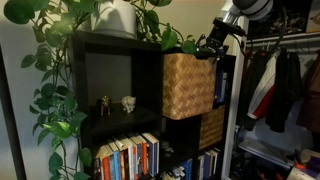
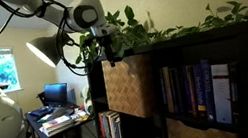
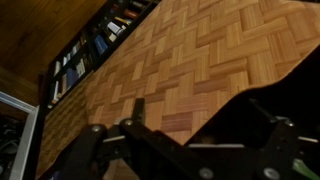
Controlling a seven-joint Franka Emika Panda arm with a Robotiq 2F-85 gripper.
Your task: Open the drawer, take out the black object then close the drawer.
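Note:
The drawer is a light tan woven basket (image 1: 188,85) (image 2: 130,86) in the upper cubby of a black shelf (image 1: 110,45), and it sticks out a little past the shelf front. In both exterior views my gripper (image 1: 212,47) (image 2: 111,49) hangs at the basket's top front rim, pointing down. In the wrist view the woven face (image 3: 180,60) fills the frame, close behind the gripper (image 3: 190,118), whose jaws stand apart with the basket's rim between them. The black object is hidden.
A darker woven basket (image 1: 210,128) sits in the cubby diagonally below, to the right. Books (image 1: 128,155) (image 2: 193,88) fill the neighbouring cubbies, and small figurines (image 1: 128,102) stand in the open cubby. Leafy plants (image 1: 60,90) (image 2: 158,28) trail over the shelf top. Clothes (image 1: 285,85) hang beside the shelf.

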